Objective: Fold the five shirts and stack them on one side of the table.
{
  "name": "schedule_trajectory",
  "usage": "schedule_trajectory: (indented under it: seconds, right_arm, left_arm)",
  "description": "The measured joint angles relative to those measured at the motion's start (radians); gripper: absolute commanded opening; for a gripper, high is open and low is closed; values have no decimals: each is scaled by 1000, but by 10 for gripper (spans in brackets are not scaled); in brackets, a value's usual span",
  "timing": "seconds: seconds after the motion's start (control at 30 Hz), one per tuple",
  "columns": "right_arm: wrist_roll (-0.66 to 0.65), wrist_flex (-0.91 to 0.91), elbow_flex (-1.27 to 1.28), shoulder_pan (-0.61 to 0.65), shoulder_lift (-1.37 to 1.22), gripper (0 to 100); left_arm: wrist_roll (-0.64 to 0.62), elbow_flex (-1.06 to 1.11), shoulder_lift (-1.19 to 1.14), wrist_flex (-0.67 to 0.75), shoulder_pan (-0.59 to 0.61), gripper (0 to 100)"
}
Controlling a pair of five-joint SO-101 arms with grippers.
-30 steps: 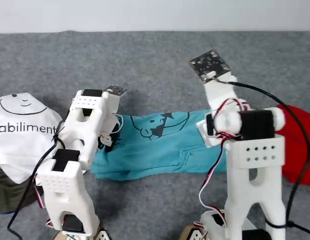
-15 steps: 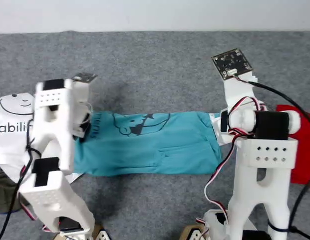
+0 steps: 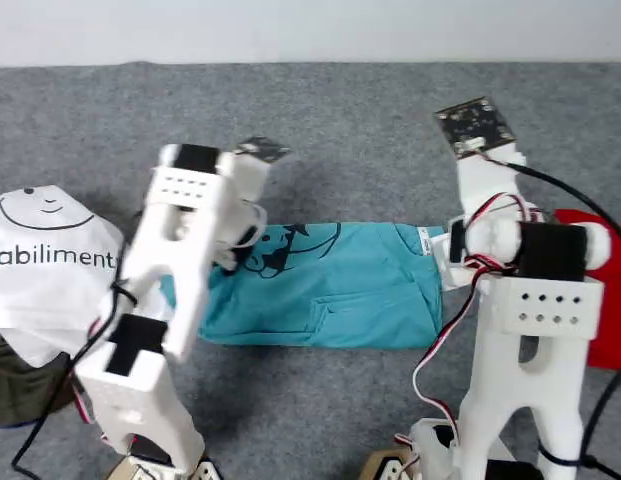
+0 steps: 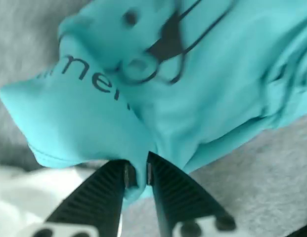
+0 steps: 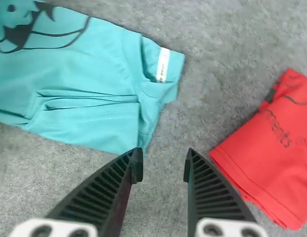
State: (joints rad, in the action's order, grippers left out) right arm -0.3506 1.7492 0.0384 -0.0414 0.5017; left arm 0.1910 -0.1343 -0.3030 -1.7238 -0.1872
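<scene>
A teal shirt [image 3: 340, 285] with a dark cartoon print lies flat across the middle of the grey table. My left gripper [image 4: 137, 174] is shut on that shirt's left end [image 4: 89, 123] and holds the cloth lifted and doubled back over the print; from above it [image 3: 237, 243] hangs over that end. My right gripper [image 5: 163, 164] stands open over bare table, just off the teal shirt's [image 5: 79, 84] right edge near its collar label. A folded red shirt [image 5: 269, 158] lies beside it on the far right [image 3: 602, 300].
A white printed shirt [image 3: 45, 265] lies at the left edge on top of a dark olive garment [image 3: 15, 395]. It also shows under the left gripper [image 4: 29, 190]. The grey table [image 3: 320, 130] stretches behind the shirts.
The left arm first pulled the teal shirt's left end out toward the white shirt, then carried it back to the right over the print. The right arm shifted slightly right.
</scene>
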Motion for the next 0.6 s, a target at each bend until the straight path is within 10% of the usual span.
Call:
schedule_trajectory:
  seconds: [0.6]
  right_arm:
    - [-169,3,0,-407,0,150]
  left_arm:
    - [-98,-397,-32,-5,-423,3]
